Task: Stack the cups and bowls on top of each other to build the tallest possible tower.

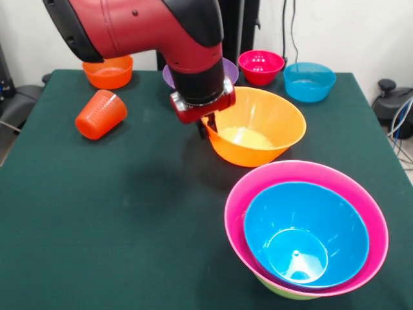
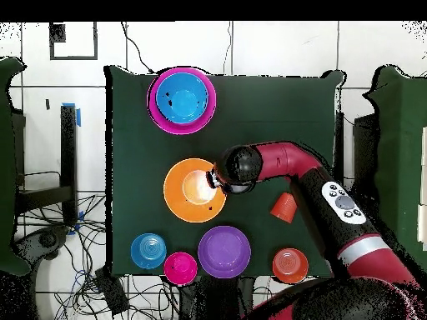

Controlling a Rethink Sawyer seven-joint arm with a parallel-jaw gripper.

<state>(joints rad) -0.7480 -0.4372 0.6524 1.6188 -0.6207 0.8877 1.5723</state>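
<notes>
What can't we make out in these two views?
- Gripper: both views; the arm's wrist covers the jaws at the orange bowl's rim, so open or shut is unclear.
- Purple bowl: front view, mostly behind the arm.
- Tower: front view, its green base is mostly hidden by the pink bowl; overhead, the pink bowl hides what lies beneath.
</notes>
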